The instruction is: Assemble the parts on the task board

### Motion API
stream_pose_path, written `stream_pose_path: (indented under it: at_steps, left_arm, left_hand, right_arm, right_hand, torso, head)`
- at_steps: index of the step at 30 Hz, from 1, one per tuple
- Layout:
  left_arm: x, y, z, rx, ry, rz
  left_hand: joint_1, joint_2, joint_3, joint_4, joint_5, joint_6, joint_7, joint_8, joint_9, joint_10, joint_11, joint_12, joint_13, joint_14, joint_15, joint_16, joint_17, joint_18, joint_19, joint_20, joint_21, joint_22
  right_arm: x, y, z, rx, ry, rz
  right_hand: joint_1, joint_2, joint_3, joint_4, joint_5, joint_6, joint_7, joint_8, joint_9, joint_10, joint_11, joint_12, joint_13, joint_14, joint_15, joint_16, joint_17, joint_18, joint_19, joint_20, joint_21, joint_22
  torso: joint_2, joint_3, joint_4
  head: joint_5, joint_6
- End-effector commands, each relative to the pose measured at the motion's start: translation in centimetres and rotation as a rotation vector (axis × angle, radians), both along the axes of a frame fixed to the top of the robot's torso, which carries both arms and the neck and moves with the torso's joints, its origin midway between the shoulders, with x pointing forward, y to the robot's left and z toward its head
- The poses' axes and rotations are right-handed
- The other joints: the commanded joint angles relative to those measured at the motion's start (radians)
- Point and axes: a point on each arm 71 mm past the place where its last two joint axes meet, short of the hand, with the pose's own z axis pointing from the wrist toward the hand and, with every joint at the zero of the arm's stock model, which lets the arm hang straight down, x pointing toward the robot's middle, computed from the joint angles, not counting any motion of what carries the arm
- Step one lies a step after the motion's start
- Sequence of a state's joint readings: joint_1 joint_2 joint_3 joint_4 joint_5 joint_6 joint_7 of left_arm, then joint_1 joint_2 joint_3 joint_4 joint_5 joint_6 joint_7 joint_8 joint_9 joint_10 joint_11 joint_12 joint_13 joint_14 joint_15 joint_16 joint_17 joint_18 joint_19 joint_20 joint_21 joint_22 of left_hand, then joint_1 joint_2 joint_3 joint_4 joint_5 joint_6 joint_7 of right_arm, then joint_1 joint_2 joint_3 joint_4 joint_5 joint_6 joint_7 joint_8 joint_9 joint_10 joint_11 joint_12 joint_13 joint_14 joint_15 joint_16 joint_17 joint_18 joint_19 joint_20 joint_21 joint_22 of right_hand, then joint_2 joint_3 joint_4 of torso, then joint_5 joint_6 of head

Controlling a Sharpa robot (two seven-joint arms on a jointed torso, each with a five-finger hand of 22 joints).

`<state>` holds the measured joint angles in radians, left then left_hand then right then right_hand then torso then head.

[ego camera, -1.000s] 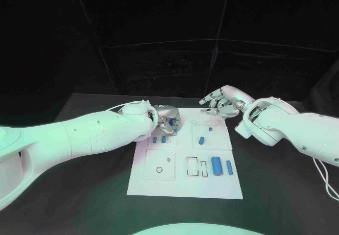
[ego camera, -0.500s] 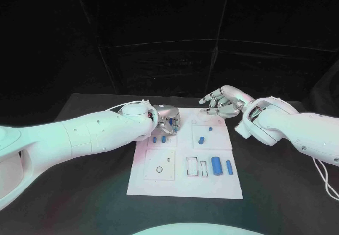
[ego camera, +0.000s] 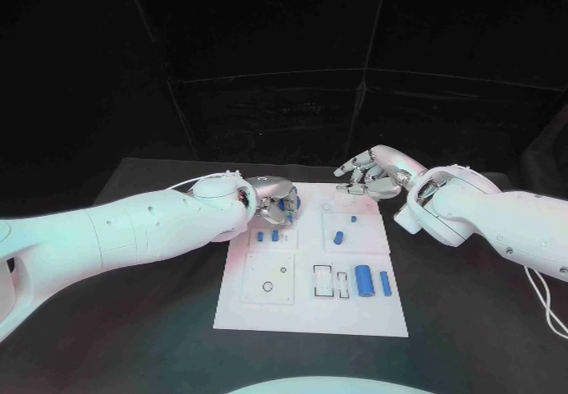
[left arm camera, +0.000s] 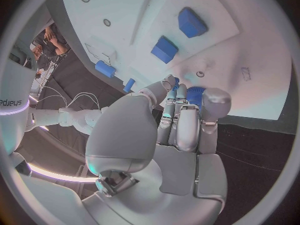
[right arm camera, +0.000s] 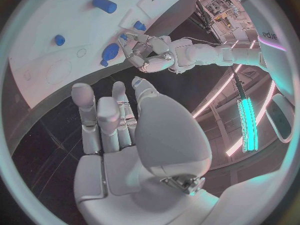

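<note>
The white task board (ego camera: 310, 316) lies in the middle of the black table. My left hand (ego camera: 278, 203) hovers over the board's far left part and pinches a small blue part (left arm camera: 195, 92) at its fingertips; that part (ego camera: 295, 199) shows beside the hand. Two small blue parts (ego camera: 267, 235) stand in the board just below that hand. My right hand (ego camera: 373, 174) hangs over the board's far right corner, fingers apart and holding nothing. A thick blue cylinder (ego camera: 364, 278) and a thin one (ego camera: 385, 283) lie near the board's right edge.
Two more blue parts (ego camera: 339, 238) (ego camera: 353, 218) sit in the board's upper right panel. Rectangular slots (ego camera: 322, 278) and a small round hole (ego camera: 267, 286) are open in the lower panels. Black table (ego camera: 130, 295) surrounds the board on all sides.
My left arm has shifted a little and its hand has turned, so the blue part now shows at its fingertips. My right hand has hardly moved.
</note>
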<state>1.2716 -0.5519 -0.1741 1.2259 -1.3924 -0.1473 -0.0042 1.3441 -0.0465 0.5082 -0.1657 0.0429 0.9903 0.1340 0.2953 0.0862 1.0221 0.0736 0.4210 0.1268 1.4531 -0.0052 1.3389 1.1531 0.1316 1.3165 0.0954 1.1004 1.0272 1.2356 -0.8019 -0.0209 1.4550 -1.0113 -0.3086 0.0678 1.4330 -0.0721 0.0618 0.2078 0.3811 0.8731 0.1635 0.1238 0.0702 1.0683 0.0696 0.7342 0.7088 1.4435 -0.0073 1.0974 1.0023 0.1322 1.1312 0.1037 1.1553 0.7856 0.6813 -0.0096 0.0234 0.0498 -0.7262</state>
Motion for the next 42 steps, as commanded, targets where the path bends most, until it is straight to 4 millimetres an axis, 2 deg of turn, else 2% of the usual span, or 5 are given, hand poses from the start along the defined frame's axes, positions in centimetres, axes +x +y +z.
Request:
stream_pose_path:
  at_steps: [1, 9, 18, 33, 42]
  left_arm:
    - [-0.2, 0.3, 0.6, -0.047, 0.0, -0.001]
    - [-0.6, 2.4, 1.3, -0.059, 0.012, 0.029]
    - [-0.4, 4.5, 1.3, -0.046, 0.019, 0.07]
    - [-0.1, 4.7, 1.0, -0.024, 0.044, 0.073]
    - [-0.1, 4.3, 0.7, -0.005, 0.074, 0.056]
  left_hand:
    - [0.001, -0.003, 0.008, 0.0, 0.005, 0.004, 0.005, -0.004, -0.002, 0.005, 0.001, -0.004, 0.0, 0.006, -0.001, 0.004, -0.001, -0.011, 0.006, 0.0, 0.006, 0.002]
    - [0.0, -0.003, 0.009, -0.001, 0.005, 0.007, 0.005, -0.006, -0.002, 0.008, 0.001, -0.006, -0.001, 0.006, -0.001, 0.004, -0.002, -0.012, 0.007, 0.0, 0.01, 0.006]
    - [-0.001, -0.006, 0.011, -0.002, 0.005, 0.011, 0.005, -0.008, -0.003, 0.013, 0.001, -0.008, -0.003, 0.007, -0.001, 0.005, -0.001, -0.012, 0.008, 0.001, 0.014, 0.011]
    - [-0.004, -0.008, 0.011, -0.003, 0.005, 0.017, 0.005, -0.01, -0.004, 0.019, 0.0, -0.011, -0.005, 0.007, -0.001, 0.005, -0.003, -0.012, 0.006, 0.001, 0.013, 0.011]
    - [-0.007, -0.009, 0.01, -0.002, 0.005, 0.018, 0.005, -0.012, -0.005, 0.02, 0.0, -0.012, -0.006, 0.006, -0.001, 0.004, -0.006, -0.011, 0.005, 0.001, 0.013, 0.011]
  right_arm:
    - [0.0, 0.1, 0.2, 0.008, -0.01, 0.004]
    - [0.1, 0.0, 0.1, 0.007, -0.01, 0.003]
    - [0.1, 0.0, 0.1, 0.006, -0.01, 0.003]
    - [0.1, 0.0, 0.1, 0.006, -0.009, 0.003]
    - [0.1, 0.1, 0.1, 0.006, -0.008, 0.004]
  right_hand:
    - [0.01, 0.002, 0.004, 0.003, 0.003, -0.004, 0.0, 0.006, 0.001, -0.006, 0.002, -0.005, -0.001, -0.006, 0.0, -0.003, -0.001, 0.017, -0.008, -0.001, -0.003, -0.001]
    - [0.01, 0.002, 0.004, 0.003, 0.003, -0.004, 0.0, 0.006, 0.001, -0.006, 0.002, -0.005, -0.001, -0.006, 0.0, -0.003, -0.001, 0.017, -0.008, -0.001, -0.003, -0.001]
    - [0.01, 0.002, 0.004, 0.003, 0.003, -0.004, 0.0, 0.006, 0.001, -0.006, 0.002, -0.005, -0.001, -0.006, 0.0, -0.003, -0.001, 0.017, -0.008, -0.001, -0.003, -0.001]
    - [0.01, 0.003, 0.005, 0.003, 0.004, -0.004, 0.0, 0.007, 0.001, -0.005, 0.002, -0.005, -0.002, -0.005, 0.0, -0.004, -0.001, 0.017, -0.008, -0.001, -0.005, -0.002]
    - [0.01, 0.003, 0.005, 0.003, 0.004, -0.004, 0.0, 0.007, 0.001, -0.005, 0.002, -0.005, -0.002, -0.005, 0.0, -0.004, -0.001, 0.017, -0.008, -0.001, -0.005, -0.002]
  torso:
    - [0.001, -0.0008, 0.0006]
    - [0.001, -0.0002, 0.0014]
    - [0.002, 0.0006, -0.0017]
    - [0.002, 0.0019, -0.0024]
    - [0.002, 0.0009, -0.0029]
  head:
    - [0.002, 0.002]
    - [0.006, 0.002]
    - [0.01, 0.001]
    - [0.008, -0.002]
    - [0.007, -0.006]
